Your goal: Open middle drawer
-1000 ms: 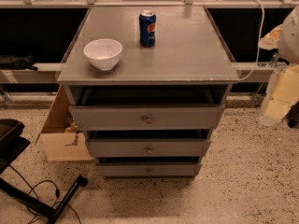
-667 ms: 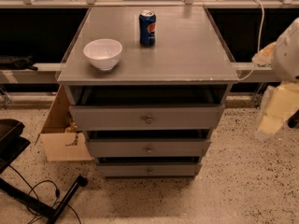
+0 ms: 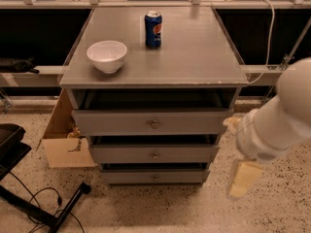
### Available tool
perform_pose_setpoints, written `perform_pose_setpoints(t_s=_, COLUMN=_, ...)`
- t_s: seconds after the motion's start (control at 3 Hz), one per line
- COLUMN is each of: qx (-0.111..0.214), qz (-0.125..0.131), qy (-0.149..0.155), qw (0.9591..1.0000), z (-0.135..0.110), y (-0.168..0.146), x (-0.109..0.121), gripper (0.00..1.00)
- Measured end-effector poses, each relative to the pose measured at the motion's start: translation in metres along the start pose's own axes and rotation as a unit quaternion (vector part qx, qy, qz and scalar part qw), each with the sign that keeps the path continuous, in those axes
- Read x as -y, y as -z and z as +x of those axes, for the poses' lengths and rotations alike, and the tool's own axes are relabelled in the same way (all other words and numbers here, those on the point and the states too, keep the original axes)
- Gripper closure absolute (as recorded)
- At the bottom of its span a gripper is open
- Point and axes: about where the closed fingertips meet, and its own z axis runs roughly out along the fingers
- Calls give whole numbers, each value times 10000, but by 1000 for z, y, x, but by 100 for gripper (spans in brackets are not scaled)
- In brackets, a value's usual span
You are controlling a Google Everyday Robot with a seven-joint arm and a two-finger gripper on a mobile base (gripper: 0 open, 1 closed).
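Note:
The middle drawer [image 3: 154, 154] is a grey flat front with a small round metal knob [image 3: 154, 156] at its centre. It sits between the wider top drawer front [image 3: 151, 123] and the narrower bottom one [image 3: 154, 177]. A dark gap shows above each front. My gripper [image 3: 241, 177] hangs at the end of the white arm [image 3: 282, 115], right of the cabinet at about middle-drawer height. It is apart from the drawer and its knob.
A white bowl [image 3: 107, 56] and a blue soda can [image 3: 153, 29] stand on the grey cabinet top [image 3: 194, 57]. An open cardboard box [image 3: 60, 142] lies left of the cabinet. A black stand base and cables [image 3: 43, 205] lie on the speckled floor at lower left.
My arm has swung in from the right edge, down and left toward the drawers. The drawers, bowl and can have not moved.

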Motion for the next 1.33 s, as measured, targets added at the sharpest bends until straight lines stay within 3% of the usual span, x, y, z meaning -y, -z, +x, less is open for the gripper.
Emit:
perform_pose_setpoints(t_s=0.33, qx=52, qz=-389, qy=126, qw=9992, z=12, y=-82, x=-20, gripper=0)
perform_pose_setpoints(t_s=0.67, qx=-57, qz=-1024, qy=276, qw=9943, z=19, y=-178, x=-38, gripper=0)
perform_pose_setpoints(t_s=1.0, qx=-96, qz=-1293, qy=287, qw=9912, z=23, y=-216, x=-44, gripper=0)
perform_pose_setpoints(t_s=1.33, qx=-90, qz=-1330, qy=286, qw=9907, z=23, y=-219, x=-45, gripper=0)
